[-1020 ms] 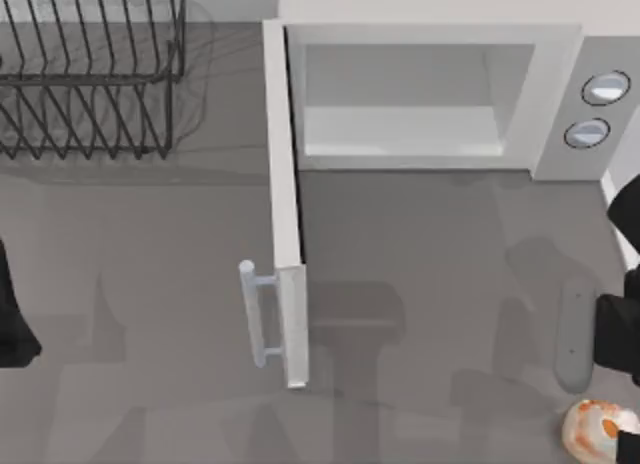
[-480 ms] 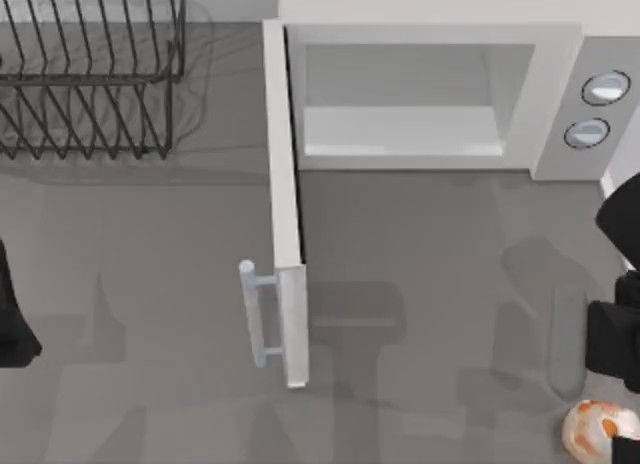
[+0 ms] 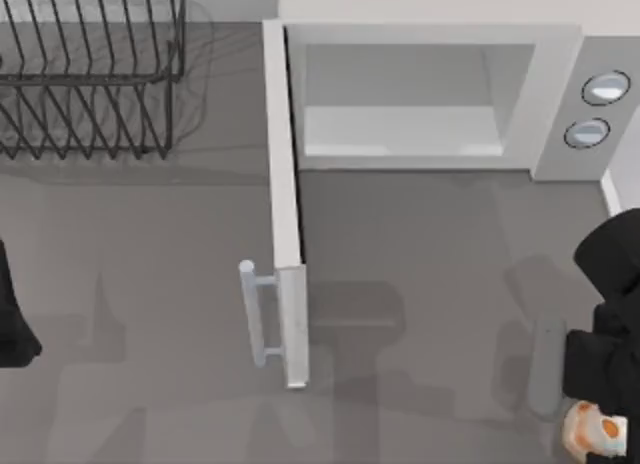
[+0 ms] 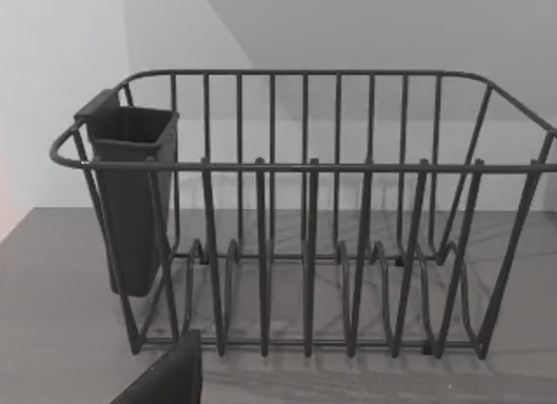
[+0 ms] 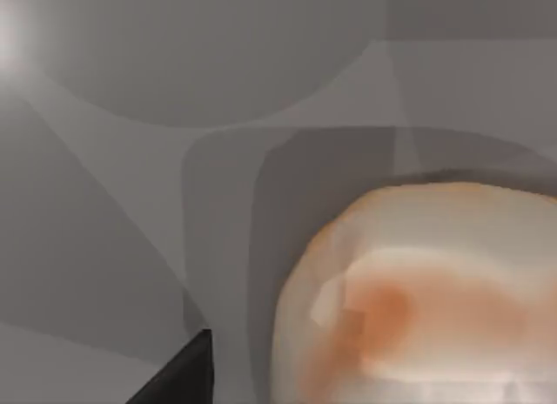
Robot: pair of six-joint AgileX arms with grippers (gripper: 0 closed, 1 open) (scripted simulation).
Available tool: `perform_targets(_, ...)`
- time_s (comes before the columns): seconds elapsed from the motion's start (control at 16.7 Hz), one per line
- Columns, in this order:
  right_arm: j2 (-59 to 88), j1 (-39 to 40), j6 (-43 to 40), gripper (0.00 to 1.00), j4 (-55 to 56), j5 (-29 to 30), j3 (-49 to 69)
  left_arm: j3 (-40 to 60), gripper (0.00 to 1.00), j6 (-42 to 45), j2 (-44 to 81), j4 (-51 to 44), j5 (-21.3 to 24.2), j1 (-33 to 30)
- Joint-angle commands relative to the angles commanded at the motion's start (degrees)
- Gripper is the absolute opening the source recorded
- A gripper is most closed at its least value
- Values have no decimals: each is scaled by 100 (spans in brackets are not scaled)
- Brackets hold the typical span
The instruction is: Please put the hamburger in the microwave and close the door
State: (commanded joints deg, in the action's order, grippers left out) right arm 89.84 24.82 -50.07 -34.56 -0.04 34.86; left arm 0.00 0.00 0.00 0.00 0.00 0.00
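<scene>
The right gripper [image 3: 603, 424] of the AgileX pair hangs over the hamburger [image 3: 590, 430] at the table's [image 3: 420, 284] near right corner in the top view, its dark bulk covering part of the bun; whether its fingers are spread or pressed together cannot be told. The right wrist view shows the hamburger [image 5: 426, 299] close up, cream with orange patches and cut off at the frame's edge; round, it has no evident long axis. Behind it the microwave [image 3: 560, 84] stands open and unmarked, two knobs [image 3: 596, 109] on its grey panel. The door [image 3: 285, 204] juts toward the table's front, handle [image 3: 254, 314] facing left. The left arm [image 3: 15, 314] sits parked at the left edge, facing a wire dish rack [image 4: 305, 212] with a dark cup [image 4: 130, 195].
</scene>
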Motion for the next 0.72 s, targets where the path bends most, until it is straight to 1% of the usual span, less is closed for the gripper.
perform_targets(0.3,95,5,-2,100,134,0,-79,0,100,0,0,0,0,0)
perform_targets(0.72,95,5,-2,47,134,0,-79,0,100,0,0,0,0,0)
